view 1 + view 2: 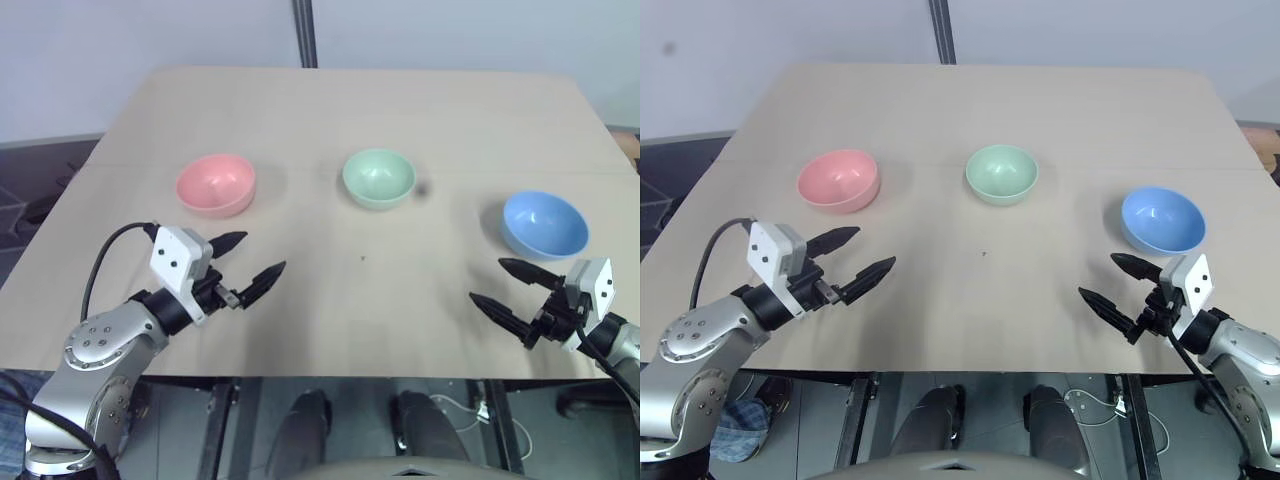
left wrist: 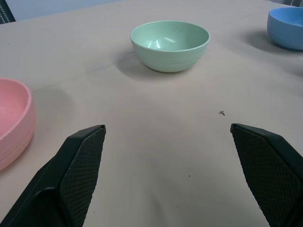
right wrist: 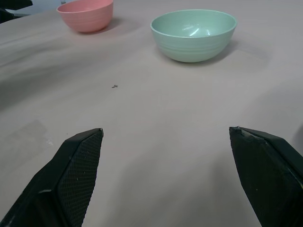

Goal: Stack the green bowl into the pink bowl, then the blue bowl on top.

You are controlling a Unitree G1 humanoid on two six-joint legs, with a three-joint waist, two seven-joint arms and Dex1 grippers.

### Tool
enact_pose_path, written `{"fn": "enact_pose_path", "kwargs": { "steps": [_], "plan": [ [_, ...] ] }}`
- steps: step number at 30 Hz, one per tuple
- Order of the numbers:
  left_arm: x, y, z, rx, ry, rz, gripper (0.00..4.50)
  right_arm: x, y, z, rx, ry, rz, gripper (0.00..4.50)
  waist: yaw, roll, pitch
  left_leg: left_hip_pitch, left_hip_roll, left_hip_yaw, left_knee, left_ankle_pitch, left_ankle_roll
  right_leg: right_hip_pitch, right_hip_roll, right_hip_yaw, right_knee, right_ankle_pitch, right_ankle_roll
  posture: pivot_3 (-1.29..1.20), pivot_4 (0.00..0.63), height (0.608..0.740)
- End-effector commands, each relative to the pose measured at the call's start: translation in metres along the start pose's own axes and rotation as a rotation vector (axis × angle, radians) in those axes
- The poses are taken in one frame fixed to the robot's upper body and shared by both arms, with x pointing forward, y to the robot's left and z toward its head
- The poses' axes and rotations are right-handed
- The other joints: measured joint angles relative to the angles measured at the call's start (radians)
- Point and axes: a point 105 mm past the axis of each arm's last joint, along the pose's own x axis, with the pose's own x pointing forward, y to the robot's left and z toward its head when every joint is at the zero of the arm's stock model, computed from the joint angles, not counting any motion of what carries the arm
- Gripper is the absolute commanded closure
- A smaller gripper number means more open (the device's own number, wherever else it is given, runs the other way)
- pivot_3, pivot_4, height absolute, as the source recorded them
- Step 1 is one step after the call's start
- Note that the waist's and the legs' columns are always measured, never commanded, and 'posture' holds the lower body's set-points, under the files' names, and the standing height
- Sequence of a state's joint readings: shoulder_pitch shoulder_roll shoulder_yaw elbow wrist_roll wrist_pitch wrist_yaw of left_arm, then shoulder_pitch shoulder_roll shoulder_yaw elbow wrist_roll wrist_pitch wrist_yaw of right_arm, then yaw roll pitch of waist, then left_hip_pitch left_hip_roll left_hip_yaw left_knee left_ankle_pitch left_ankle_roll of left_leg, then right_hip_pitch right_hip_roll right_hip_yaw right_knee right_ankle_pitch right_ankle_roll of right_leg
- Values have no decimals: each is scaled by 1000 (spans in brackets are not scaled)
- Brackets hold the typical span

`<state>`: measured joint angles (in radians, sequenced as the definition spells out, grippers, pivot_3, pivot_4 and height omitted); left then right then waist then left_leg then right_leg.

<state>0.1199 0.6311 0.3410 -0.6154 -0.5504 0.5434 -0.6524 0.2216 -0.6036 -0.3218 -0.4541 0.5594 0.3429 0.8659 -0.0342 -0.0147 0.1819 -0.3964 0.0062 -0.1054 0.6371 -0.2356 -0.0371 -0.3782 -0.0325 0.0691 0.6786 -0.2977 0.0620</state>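
Observation:
Three small bowls stand apart in a row on the light wooden table [image 1: 330,330]. The pink bowl [image 1: 215,185] is at the left, the green bowl [image 1: 379,178] in the middle, the blue bowl [image 1: 544,222] at the right. All are upright and empty. My left gripper [image 1: 258,262] hovers open just in front of the pink bowl, pointing toward the table's middle. My right gripper [image 1: 497,284] is open in front of the blue bowl, pointing inward. Neither touches a bowl. The green bowl [image 2: 170,45] lies ahead of the left fingers, and the green bowl [image 3: 193,34] also ahead of the right fingers.
A small dark speck [image 1: 363,259] marks the tabletop between the grippers. The table's front edge runs just below both grippers. A dark vertical post [image 1: 305,32] rises behind the table's far edge.

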Motion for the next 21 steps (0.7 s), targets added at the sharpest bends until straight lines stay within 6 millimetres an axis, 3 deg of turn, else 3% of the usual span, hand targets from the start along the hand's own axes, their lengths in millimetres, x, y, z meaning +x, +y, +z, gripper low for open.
{"fn": "enact_pose_path", "kwargs": {
  "steps": [1,21],
  "plan": [
    [3,-3,11,41,-37,-14,32,-1,4,11,-42,-36,18,0,0,0,0,0,0,0,0,0,0,0,0,0,0,0,0,0,150,740],
    [2,-3,5,20,-43,-3,32,-3,2,7,-39,-32,11,0,0,0,0,0,0,0,0,0,0,0,0,0,0,0,0,0,150,740]
  ]
}}
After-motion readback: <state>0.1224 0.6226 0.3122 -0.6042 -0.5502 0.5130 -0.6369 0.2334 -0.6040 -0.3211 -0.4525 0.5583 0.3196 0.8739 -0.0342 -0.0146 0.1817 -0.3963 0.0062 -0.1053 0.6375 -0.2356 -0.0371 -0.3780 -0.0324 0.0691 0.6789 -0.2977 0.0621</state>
